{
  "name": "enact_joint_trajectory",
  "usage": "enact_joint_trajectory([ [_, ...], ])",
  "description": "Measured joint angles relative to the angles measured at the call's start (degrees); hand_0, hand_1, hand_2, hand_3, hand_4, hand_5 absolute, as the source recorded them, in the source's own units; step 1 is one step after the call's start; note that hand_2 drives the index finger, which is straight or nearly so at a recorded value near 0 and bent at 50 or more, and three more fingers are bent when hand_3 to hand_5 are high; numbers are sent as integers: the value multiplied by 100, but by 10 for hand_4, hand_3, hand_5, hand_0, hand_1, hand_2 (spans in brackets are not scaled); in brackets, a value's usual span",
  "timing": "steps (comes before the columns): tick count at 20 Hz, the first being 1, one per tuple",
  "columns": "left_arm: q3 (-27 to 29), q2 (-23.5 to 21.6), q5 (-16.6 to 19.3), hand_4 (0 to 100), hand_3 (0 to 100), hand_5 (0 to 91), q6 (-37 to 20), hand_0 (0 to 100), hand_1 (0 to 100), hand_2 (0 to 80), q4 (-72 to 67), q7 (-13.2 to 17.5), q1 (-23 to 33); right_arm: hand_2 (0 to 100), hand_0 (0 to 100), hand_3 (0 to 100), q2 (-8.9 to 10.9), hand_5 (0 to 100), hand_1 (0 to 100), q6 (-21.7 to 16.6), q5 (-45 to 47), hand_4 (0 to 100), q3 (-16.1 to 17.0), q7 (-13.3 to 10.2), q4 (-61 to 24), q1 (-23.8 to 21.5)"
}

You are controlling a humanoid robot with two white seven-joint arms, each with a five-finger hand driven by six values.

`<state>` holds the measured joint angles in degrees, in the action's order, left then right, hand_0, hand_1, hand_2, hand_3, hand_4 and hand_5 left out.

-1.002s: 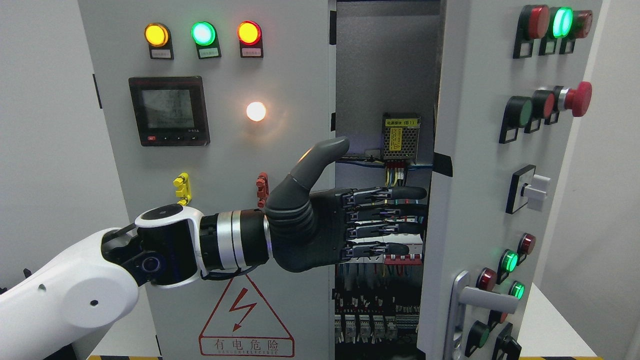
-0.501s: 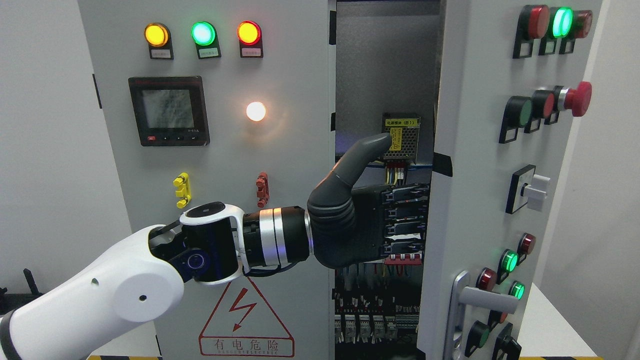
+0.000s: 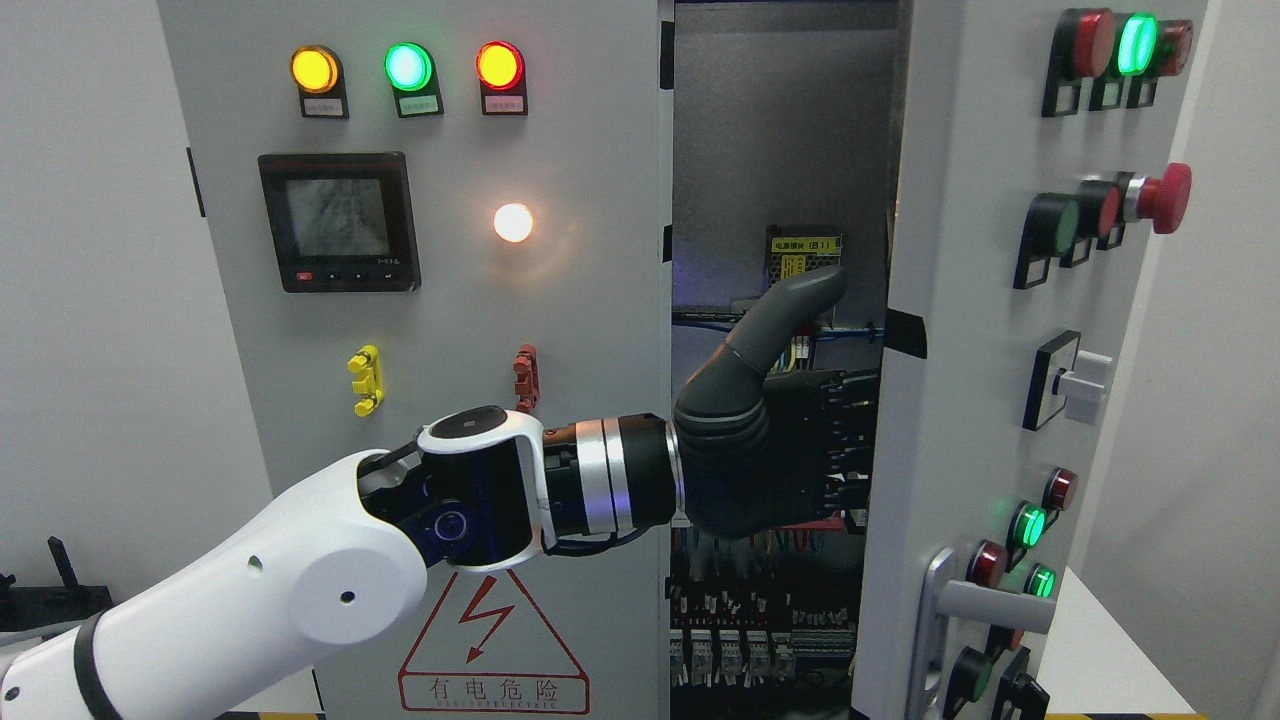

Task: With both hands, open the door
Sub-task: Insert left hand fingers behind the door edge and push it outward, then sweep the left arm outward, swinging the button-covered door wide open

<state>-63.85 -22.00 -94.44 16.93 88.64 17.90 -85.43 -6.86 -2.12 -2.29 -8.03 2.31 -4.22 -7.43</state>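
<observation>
Left hand (image 3: pixel 775 450) reaching across into cabinet gap, thumb sticking up, fingers going behind inner edge of right door (image 3: pixel 985 400); grip on edge not visible, cannot tell. Right door standing ajar at picture right, lever handle (image 3: pixel 985 605) low on it. Left door (image 3: pixel 420 350) sitting closed, lamps glowing.

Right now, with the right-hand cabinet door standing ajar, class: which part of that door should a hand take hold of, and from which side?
Probably the door's free vertical edge, reached from the left through the gap. The door swings outward to the right, leaving that edge exposed; the left hand is already there, its fingers hidden behind the edge. The silver lever handle lower down is the alternative.
</observation>
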Motion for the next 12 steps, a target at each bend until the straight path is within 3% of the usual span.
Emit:
enact_joint_trajectory([
  [12, 52, 402, 4, 44, 0, 0, 70, 0, 0, 0, -31, 44, -42, 0, 0, 0, 0, 0, 0, 0, 0, 0, 0, 0, 0, -2],
])
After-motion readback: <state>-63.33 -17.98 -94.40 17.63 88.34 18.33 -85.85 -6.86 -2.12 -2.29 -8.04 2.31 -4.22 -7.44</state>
